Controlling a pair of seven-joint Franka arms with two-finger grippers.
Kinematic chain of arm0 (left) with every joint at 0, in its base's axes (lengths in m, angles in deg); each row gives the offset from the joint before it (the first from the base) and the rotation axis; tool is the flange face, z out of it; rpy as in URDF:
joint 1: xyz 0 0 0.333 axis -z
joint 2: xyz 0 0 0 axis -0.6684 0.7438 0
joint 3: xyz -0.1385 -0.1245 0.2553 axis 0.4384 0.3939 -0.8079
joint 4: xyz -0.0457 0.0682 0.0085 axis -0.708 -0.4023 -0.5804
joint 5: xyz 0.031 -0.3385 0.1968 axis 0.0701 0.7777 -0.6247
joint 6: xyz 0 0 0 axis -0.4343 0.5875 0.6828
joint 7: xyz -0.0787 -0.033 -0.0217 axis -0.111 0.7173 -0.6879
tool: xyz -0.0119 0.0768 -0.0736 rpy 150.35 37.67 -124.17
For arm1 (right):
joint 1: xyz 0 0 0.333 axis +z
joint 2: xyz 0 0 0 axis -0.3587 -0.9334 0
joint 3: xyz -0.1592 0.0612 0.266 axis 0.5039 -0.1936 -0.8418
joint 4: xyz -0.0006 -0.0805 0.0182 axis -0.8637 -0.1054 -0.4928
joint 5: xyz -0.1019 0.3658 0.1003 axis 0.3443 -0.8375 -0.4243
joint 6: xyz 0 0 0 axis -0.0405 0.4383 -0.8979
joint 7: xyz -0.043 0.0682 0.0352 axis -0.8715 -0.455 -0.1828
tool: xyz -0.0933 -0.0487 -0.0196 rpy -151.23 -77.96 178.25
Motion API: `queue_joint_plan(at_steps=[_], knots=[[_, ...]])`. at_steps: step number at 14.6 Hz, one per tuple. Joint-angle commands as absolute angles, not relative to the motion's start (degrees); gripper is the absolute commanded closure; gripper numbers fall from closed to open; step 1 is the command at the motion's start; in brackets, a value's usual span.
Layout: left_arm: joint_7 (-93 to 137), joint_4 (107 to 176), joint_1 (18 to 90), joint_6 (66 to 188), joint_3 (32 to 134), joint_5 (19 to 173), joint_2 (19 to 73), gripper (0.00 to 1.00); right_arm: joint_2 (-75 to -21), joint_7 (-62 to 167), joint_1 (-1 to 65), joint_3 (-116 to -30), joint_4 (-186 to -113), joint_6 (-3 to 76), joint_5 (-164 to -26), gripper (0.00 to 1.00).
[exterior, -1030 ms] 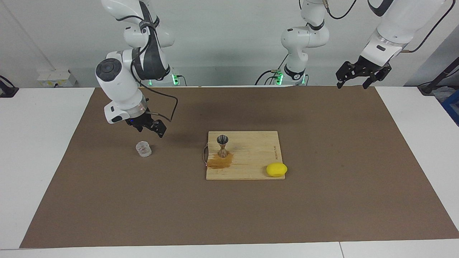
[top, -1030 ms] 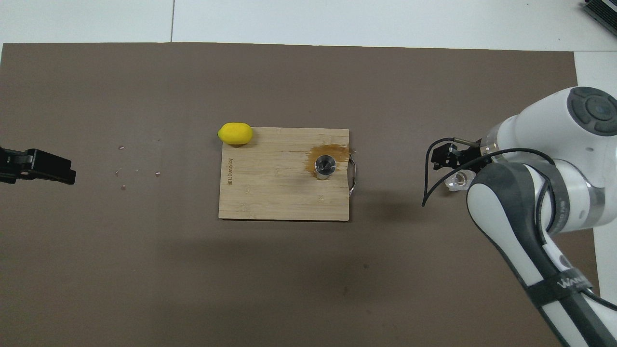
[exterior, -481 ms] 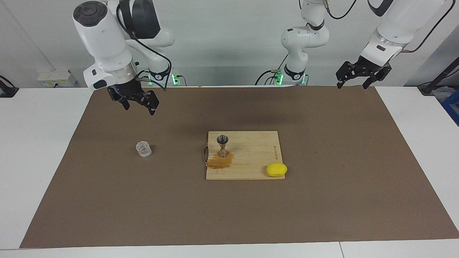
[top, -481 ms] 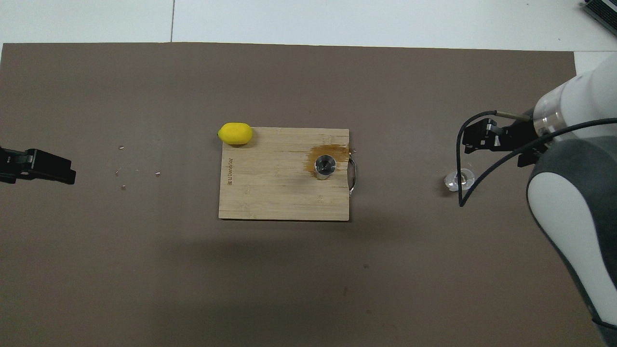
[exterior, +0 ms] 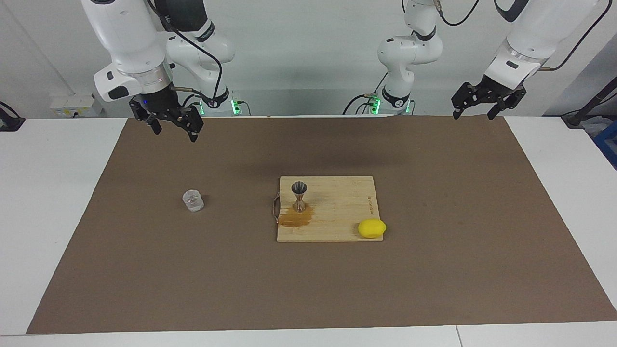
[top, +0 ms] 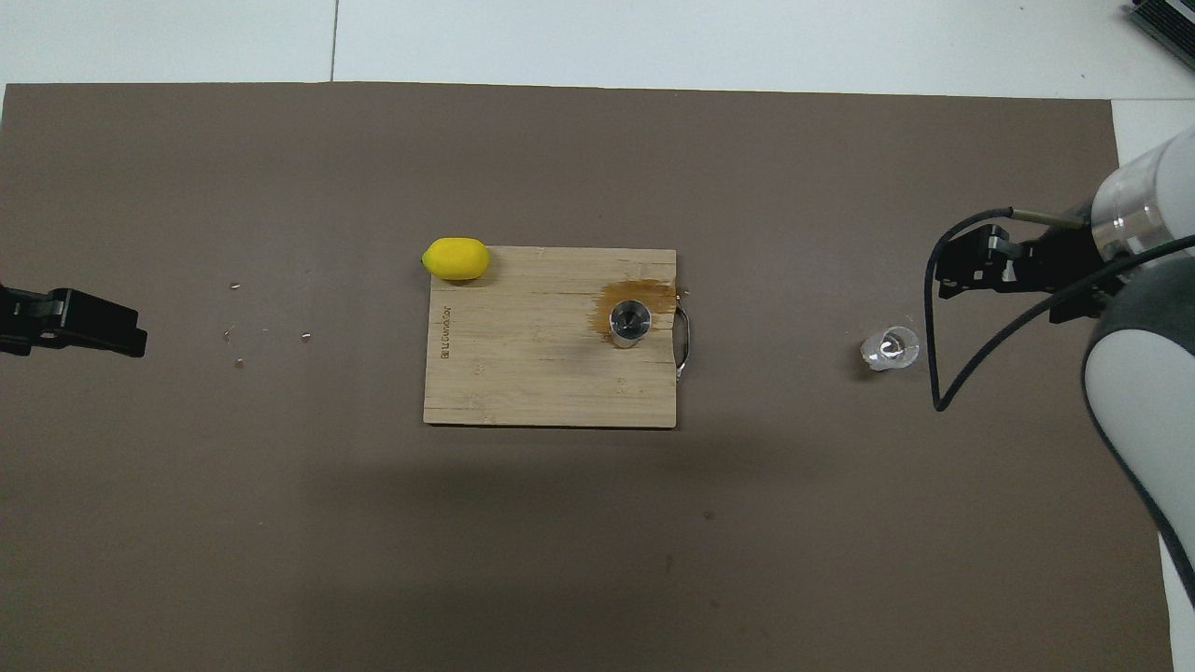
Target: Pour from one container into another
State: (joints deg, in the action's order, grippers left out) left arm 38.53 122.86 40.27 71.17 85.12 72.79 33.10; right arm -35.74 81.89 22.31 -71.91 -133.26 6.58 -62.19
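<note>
Facing view first: you see the glass tumbler (exterior: 193,201) standing upright on the brown mat (exterior: 144,270), toward the right arm's end of the tabletop (exterior: 48,193) and well apart from the wooden cutting board (exterior: 337,212). Nothing touches it. On that board the steel jigger (exterior: 299,196) stands upright on its narrow-waisted body, near the edge with the metal handle (exterior: 275,207), and a brown wet stain (exterior: 295,219) spreads over the wood at its foot. A yellow lemon (exterior: 371,228) lies on the board's corner farthest from the robots, toward the left arm's end, partly overhanging the edge. Your right pincer (exterior: 172,126) hangs high in the air over the mat toward the right arm's end, its fingers spread wide and holding nothing; the tumbler sits clear of it on the mat. Your left pincer (exterior: 476,107) waits high over the mat at the left arm's end, also spread wide and empty. From the overhead view you can confirm the same layout: the tumbler (top: 889,348) alone on the mat, the jigger (top: 631,322) seen from above as a round steel mouth with the stain around it, and the lemon (top: 456,259) at the board's (top: 523,373) corner. A few small specks (top: 266,331) lie scattered on the mat toward the left arm's end.
</note>
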Motion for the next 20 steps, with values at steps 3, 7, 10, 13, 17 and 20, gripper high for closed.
queue_joint_plan(at_steps=[3,7,10,13,17,20], knots=[[38.3,125.0,40.9,72.1,84.6,72.5,31.3,0.00,-32.3,79.6,21.2,-72.1,-139.5,9.7,-62.4,0.00],[38.3,125.0,40.9,72.1,84.6,72.5,31.3,0.00,-30.5,79.4,20.3,-72.1,-142.3,11.0,-65.6,0.00],[38.3,125.0,40.9,72.1,84.6,72.5,31.3,0.00,-29.6,79.3,20.2,-72.1,-143.6,12.3,-65.6,0.00],[38.3,125.0,40.9,72.1,84.6,72.5,31.3,0.00,-29.6,77.6,20.1,-72.0,-143.5,11.6,-65.7,0.00],[38.3,125.0,40.9,72.1,84.6,72.5,31.3,0.00,-29.9,77.5,20.2,-72.1,-143.0,12.2,-65.8,0.00],[38.3,125.0,40.9,72.1,84.6,72.5,31.3,0.00,-30.2,77.0,20.4,-72.1,-142.4,12.0,-66.0,0.00]])
